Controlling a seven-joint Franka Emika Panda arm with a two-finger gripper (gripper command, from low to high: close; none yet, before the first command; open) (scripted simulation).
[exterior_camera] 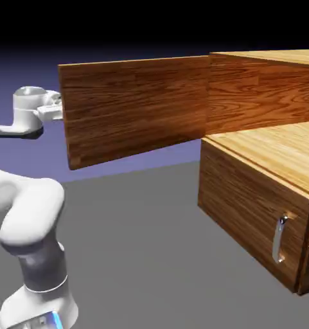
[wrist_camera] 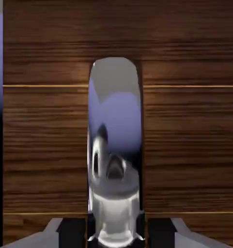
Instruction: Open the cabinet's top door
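at the exterior view's left, the white arm (exterior_camera: 38, 218) rises from the grey surface (exterior_camera: 137, 225), near the nearest left corner of what shows of it. higher up, the pincer (exterior_camera: 59, 106) reaches the free edge of the top door (exterior_camera: 134, 109). in the hand view it is closed narrow on the long silver handle (wrist_camera: 114, 111) — a smooth, rounded, mirror-bright bar, upright in that view, with blue-violet and grey reflections.

the top door stands wide open, swung out from the cabinet (exterior_camera: 259, 160) and above the grey surface's far edge. it is a flat, wide, reddish-brown panel with dark grain running lengthwise. to its right is the open upper compartment (exterior_camera: 266, 96), orange-brown inside over a paler wooden floor. below — toward the right edge of the grey surface — the lower panel (exterior_camera: 247, 212) sits closed, with its short curved silver handle (exterior_camera: 279, 238).
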